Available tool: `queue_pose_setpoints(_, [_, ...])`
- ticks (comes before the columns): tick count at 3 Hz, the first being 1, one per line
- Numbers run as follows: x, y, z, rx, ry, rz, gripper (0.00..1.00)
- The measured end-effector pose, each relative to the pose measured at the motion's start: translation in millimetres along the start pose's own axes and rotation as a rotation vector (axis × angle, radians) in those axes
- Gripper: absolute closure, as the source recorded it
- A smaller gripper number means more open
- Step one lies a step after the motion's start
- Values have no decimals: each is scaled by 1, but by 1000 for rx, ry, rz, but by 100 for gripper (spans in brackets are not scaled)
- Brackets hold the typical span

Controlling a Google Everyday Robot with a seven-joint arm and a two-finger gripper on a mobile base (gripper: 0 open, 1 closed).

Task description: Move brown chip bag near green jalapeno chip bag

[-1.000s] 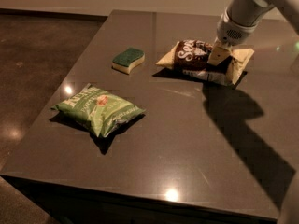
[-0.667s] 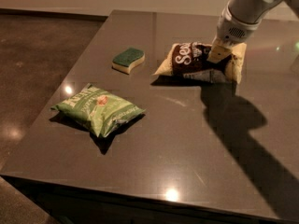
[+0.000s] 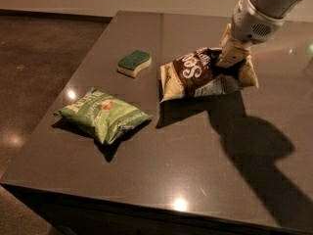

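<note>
Camera view, the only one:

Arm point(image 3: 261, 11) enters from the top right corner and angles down and to the left. White-grey wrist housing with a small vent grille on its side. Hand point(image 3: 229, 58) sits at the right part of the brown chip bag point(image 3: 191, 73), tan fingers point(image 3: 230, 52) pointing down into it. The fingers are closed in on the bag's crumpled upper right portion, gripping it. Nothing else is in the hand.

The brown bag is held above the counter point(image 3: 195, 155), right of centre toward the far side. Dark brown middle with large white lettering, cream-tan ends. It's crinkled and bunched up where the hand pinches it. The left end hangs clear of the counter. The right end sticks out past the hand. The gripped end is lifted off the surface. It throws a dark shadow forward and to the right, merging with the arm's shadow.

Green chip bag point(image 3: 102, 114) is flat on the counter at front left, puffy, light green, with white lettering and a small reddish picture. It's well apart from the brown bag, with bare counter between them.

Sponge point(image 3: 134, 62), green top over yellow, lies near the brown bag's left end without touching it, farther back than the green bag.
</note>
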State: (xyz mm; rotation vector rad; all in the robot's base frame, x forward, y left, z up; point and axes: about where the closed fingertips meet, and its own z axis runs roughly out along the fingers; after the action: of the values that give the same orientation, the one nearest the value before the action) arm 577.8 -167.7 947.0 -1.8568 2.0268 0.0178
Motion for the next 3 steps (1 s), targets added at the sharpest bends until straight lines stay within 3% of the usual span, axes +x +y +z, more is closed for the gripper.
queue_pose_setpoints(1, [-22, 34, -11, -66, -71, -89, 100])
queue_pose_setpoints(2, [-43, 67, -15, -129, -132, -157, 82])
queue_pose_setpoints(3, [-62, 93, -13, -178, -178, -202, 51])
